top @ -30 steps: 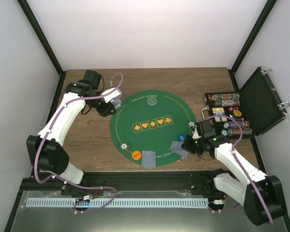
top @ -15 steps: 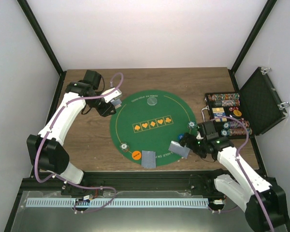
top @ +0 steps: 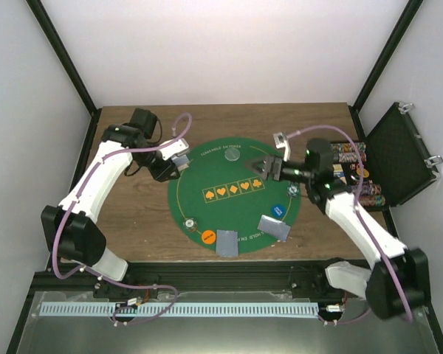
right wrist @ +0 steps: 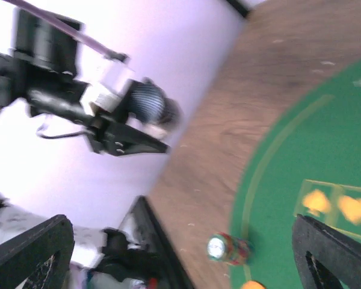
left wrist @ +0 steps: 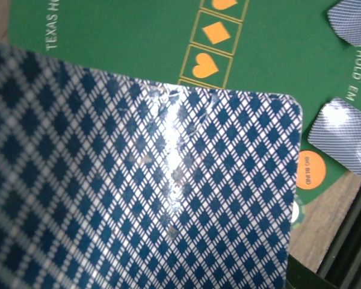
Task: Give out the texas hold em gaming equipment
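Seen from overhead, a round green mat [top: 207,173] printed with a row of orange suit marks is spread flat on a wood-grain table [top: 133,214]. The left gripper [top: 179,158] is pictured at the mat's 10 o'clock edge, clamped on a held card [left wrist: 138,180]; whether one card or several are pinched cannot be told. In the left wrist view most of the frame is filled by that card's glossy back, which is round-cornered and covered in a blue-and-white diamond lattice.

The right gripper [top: 260,167] is poised over the mat toward 2 o'clock. Its two black fingers [right wrist: 24,253] are spread wide apart, and nothing is held between them.

On the mat, a clear-grey disc [top: 232,155] is laid toward 12 o'clock, a small chip [top: 293,191] at 3 o'clock, a blue disc [top: 278,211] at 4 o'clock and an orange disc [top: 208,237] at 7 o'clock. A short chip stack [top: 190,222] with striped edges is set at 8 o'clock, near the orange disc.

Two rectangular cards are placed face down by the mat's near rim: the near card [top: 227,242] at 6 o'clock and the tilted card [top: 275,226] at 5 o'clock. Off the mat at 3 o'clock, an open black case [top: 399,151] is seen with stored chips [top: 347,153] in rows, partly hidden by the right arm.
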